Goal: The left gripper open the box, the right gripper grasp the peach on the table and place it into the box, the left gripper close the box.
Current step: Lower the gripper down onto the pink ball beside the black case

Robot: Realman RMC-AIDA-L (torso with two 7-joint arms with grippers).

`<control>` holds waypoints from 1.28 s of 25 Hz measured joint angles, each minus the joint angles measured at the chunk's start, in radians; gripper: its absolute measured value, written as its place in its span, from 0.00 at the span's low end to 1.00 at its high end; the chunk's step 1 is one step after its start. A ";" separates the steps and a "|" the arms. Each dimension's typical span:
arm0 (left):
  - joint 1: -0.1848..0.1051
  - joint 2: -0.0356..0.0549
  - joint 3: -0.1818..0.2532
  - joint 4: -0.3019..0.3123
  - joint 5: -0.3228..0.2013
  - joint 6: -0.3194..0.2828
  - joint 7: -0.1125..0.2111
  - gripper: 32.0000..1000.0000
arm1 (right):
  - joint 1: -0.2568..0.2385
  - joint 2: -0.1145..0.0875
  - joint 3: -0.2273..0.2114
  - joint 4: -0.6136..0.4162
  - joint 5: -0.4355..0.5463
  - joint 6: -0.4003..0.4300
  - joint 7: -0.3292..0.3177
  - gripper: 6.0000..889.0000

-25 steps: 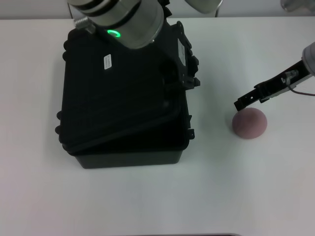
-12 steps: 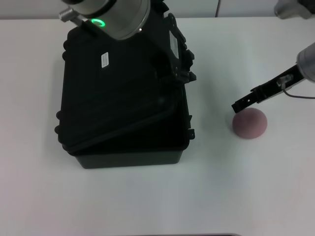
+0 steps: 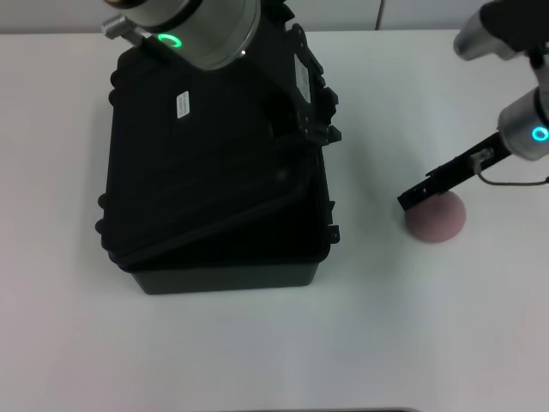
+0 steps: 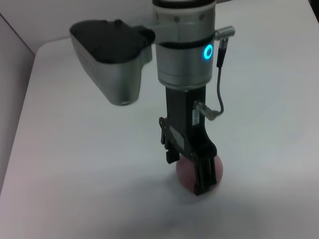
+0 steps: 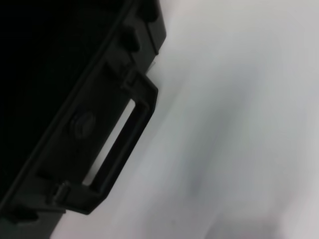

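Both R jaws [image 4: 191, 173] hover above peach [image 4: 199, 174].

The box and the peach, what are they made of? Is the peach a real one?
The box looks like hard black plastic: dull, with moulded ribs and chunky latches on its side. The peach is dull pink and matte, with no shine, fuzz, stem or leaf to see. It could be foam or soft plastic, or a real fruit; the pictures do not settle that.

Bare table [image 3: 377, 326] lies between the box [image 3: 214, 172] and the peach [image 3: 437, 219]
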 joint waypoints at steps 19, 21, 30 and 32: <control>0.001 0.0001 0.000 0.000 -0.010 0.002 0.008 0.35 | 0.000 0.033 -0.197 0.063 -0.003 -0.170 0.011 0.95; 0.003 -0.0003 0.000 0.000 -0.011 0.003 0.011 0.35 | -0.002 0.033 -0.196 0.061 -0.002 -0.168 0.007 0.95; 0.008 0.0000 -0.008 0.000 -0.023 0.004 0.016 0.35 | -0.008 0.033 -0.192 0.057 0.004 -0.162 -0.017 0.54; 0.009 0.0000 -0.009 0.000 -0.024 0.003 0.017 0.35 | -0.008 0.033 -0.192 0.057 0.004 -0.161 -0.018 0.48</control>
